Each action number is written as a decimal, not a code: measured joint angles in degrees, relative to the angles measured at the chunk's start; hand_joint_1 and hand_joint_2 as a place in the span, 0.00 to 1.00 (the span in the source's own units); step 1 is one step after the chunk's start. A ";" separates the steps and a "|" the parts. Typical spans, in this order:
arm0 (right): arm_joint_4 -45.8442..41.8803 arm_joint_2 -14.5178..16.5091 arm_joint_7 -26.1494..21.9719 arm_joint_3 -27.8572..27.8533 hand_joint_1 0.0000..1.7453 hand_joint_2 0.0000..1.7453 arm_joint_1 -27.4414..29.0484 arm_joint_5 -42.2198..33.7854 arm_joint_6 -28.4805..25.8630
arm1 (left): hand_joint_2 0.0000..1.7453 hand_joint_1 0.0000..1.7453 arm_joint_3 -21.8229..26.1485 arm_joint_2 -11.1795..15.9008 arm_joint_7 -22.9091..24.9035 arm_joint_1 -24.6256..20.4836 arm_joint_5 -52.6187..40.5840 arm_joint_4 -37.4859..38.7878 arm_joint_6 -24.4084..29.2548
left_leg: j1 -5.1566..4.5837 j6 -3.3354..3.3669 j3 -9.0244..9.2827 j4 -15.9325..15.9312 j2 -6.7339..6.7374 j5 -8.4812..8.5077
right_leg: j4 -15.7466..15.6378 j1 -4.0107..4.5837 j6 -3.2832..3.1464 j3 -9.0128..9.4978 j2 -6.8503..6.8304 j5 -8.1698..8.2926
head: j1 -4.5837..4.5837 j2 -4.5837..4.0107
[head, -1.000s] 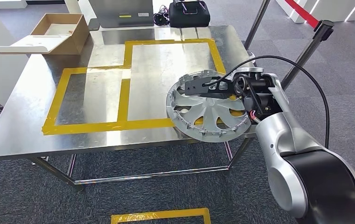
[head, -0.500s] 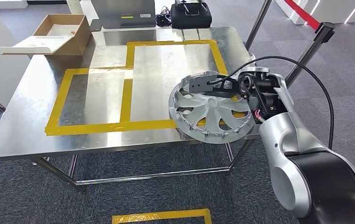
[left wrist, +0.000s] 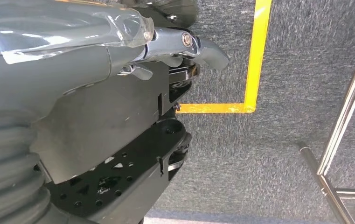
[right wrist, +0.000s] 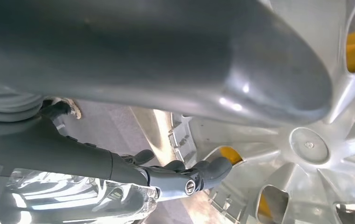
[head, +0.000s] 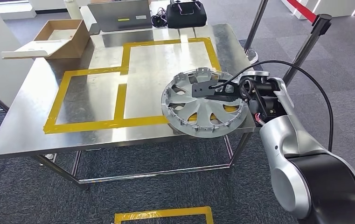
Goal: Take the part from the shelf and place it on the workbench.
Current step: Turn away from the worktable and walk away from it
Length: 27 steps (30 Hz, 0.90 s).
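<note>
Most of the job looks done. The right hand [head: 215, 90] is open by the rim of the wheel cover [head: 203, 105], which rests on the tabletop [head: 96, 100] near the front corner. Moving the hand away is left.

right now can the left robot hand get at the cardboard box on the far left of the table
Probably not. The left robot hand hangs low over the carpet beside the table legs, while the cardboard box sits at the table's far corner.

Wheel cover [head: 203, 109] on workbench [head: 96, 93] right front corner; box [head: 63, 35] rear left.
</note>
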 joint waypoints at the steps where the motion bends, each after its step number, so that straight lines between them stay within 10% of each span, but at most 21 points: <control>1: -0.02 0.09 0.03 -0.02 0.00 0.00 -0.02 0.05 0.00 | 1.00 0.00 -0.06 0.00 -0.11 -0.10 -0.05 -0.02 0.20 | 0.02 -0.19 -1.03 3.39 0.36 -2.46 | 0.01 0.05 -0.24 -0.43 -0.16 0.33 | -0.09 0.00; 4: -0.03 0.20 0.14 -0.19 0.00 0.00 0.01 0.17 0.00 | 1.00 0.00 -0.20 0.01 -0.37 -0.38 -0.06 -0.08 0.49 | 0.04 -0.43 -2.36 11.73 0.77 -7.13 | 0.06 0.20 -0.35 -2.01 -0.58 1.54 | -0.14 0.00; 9: -0.22 0.45 0.28 -0.51 0.00 0.00 -0.24 0.27 -0.01 | 1.00 0.00 -0.21 0.09 -0.42 0.50 0.40 -0.07 1.16 | -0.20 0.27 8.28 -3.39 0.63 -3.36 | 0.00 0.32 0.76 -3.90 -0.73 3.67 | -0.10 0.00; 13: -0.31 0.66 0.37 -0.76 0.00 0.00 -0.40 0.44 0.00 | 1.00 0.00 -0.21 0.08 -0.61 0.96 0.44 -0.07 1.11 | -0.56 1.83 8.12 -4.92 0.36 -1.94 | -0.80 0.12 2.31 -4.28 -0.87 5.00 | -0.04 0.00; 19: -0.28 0.39 0.32 -0.87 0.00 0.00 -0.07 0.72 0.00 | 1.00 0.00 -0.21 -0.05 -0.90 0.82 1.01 -0.09 0.80 | -0.81 3.61 4.54 -5.08 0.40 1.83 | 15.23 0.37 2.85 -8.64 -0.14 -5.92 | 0.25 0.00; 21: -0.27 0.39 0.24 -0.91 0.00 0.00 0.19 0.86 0.00 | 1.00 0.00 -0.21 -0.09 -0.96 0.69 1.01 -0.10 0.78 | -1.08 3.62 3.36 -4.97 0.35 2.75 | 14.11 0.57 2.37 -5.87 -0.08 -4.43 | 0.25 0.00; 24: -0.34 0.44 0.13 -1.01 0.00 0.00 0.10 0.99 0.00 | 1.00 0.00 -0.21 -0.17 -1.03 0.49 1.01 -0.13 0.79 | -1.46 3.23 2.16 -4.59 0.33 3.70 | 2.38 1.09 1.18 2.65 -0.15 -2.46 | 0.19 0.00; 27: -0.43 0.52 0.09 -1.12 0.00 0.00 0.06 1.00 0.00 | 1.00 0.00 -0.21 -0.19 -1.05 0.43 1.01 -0.15 0.80 | -1.58 2.70 1.70 -4.46 0.41 4.37 | -1.38 1.47 0.74 4.70 -0.20 -2.79 | 0.09 0.00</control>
